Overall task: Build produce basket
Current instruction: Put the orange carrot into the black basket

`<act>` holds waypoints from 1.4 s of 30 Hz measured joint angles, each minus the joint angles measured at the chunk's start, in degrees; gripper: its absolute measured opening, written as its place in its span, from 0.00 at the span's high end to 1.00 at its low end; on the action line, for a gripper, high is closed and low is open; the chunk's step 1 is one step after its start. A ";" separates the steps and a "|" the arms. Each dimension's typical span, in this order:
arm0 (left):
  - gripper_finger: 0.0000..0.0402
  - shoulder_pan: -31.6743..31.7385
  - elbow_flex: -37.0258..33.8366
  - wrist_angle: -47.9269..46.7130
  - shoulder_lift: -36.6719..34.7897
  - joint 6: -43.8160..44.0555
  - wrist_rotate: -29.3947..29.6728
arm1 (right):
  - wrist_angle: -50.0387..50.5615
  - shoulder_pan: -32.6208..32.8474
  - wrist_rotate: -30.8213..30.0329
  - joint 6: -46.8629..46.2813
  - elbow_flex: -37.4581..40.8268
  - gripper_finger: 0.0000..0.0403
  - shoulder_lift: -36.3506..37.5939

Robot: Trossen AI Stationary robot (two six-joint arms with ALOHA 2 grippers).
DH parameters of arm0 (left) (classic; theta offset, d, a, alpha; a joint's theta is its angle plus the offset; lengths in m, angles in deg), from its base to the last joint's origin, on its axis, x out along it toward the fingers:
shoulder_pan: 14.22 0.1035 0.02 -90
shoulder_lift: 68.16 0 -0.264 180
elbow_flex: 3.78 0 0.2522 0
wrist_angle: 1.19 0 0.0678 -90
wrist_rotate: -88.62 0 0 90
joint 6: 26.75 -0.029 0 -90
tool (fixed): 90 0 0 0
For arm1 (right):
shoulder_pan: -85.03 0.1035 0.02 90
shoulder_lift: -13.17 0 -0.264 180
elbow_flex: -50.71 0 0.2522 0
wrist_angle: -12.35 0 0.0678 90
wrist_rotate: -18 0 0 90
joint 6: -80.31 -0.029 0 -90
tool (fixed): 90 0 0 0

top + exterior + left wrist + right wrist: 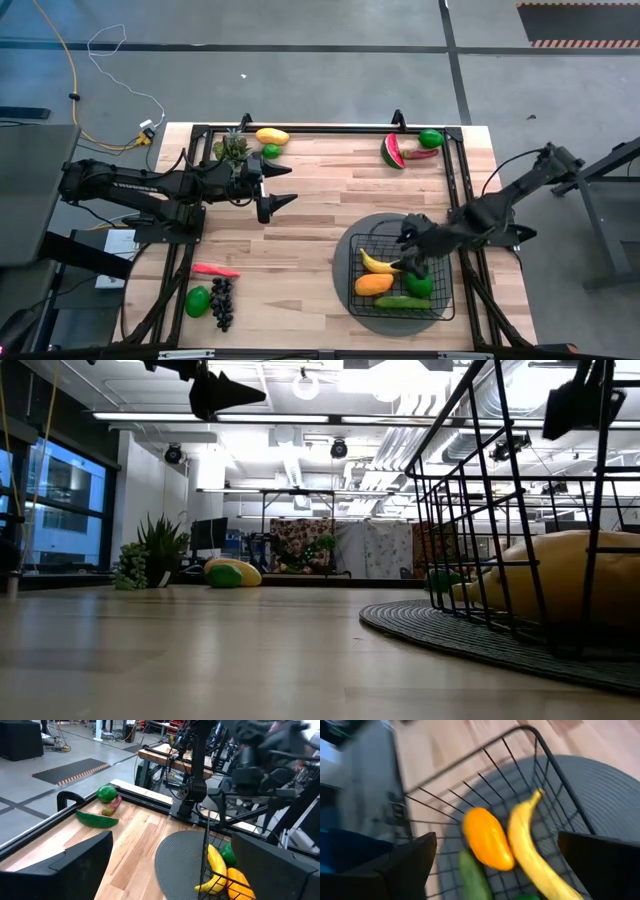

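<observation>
The black wire basket point(351, 290) stands on a round grey mat point(342, 262) at the near right. In it lie a banana point(535, 855), an orange mango point(487, 845), a cucumber point(472, 877) and a lime point(419, 285). My right gripper point(410, 255) hangs open above the basket's far side, slanting down, with nothing between its fingers. My left gripper point(282, 186) is open and empty, held level over the table's far left, pointing toward the right edge.
A watermelon slice point(392, 152), a lime point(430, 138) and a red chili point(420, 153) lie at the far right. A yellow mango point(271, 135), a lime point(270, 151) and a leafy green piece point(232, 150) lie at the far left. A chili point(214, 270), a lime point(198, 301) and grapes point(222, 303) lie near left.
</observation>
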 joint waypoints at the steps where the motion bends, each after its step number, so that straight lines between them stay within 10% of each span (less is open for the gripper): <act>1: 0.01 -0.01 0.00 0.00 0.00 0.33 0.00 | -3.64 -0.47 0.57 0.54 2.71 0.01 2.13; 8: 0.01 -0.02 0.00 0.02 -0.02 0.35 0.16 | -32.76 -7.12 -5.66 11.92 19.32 0.02 17.84; 18: 0.01 0.00 0.00 0.20 -0.02 4.13 -1.53 | -53.54 -16.35 -13.42 34.32 22.43 0.02 24.09; 42: 0.01 -0.02 0.00 6.03 -0.02 -0.17 -1.44 | -53.77 -17.21 -10.19 36.99 22.34 0.02 23.89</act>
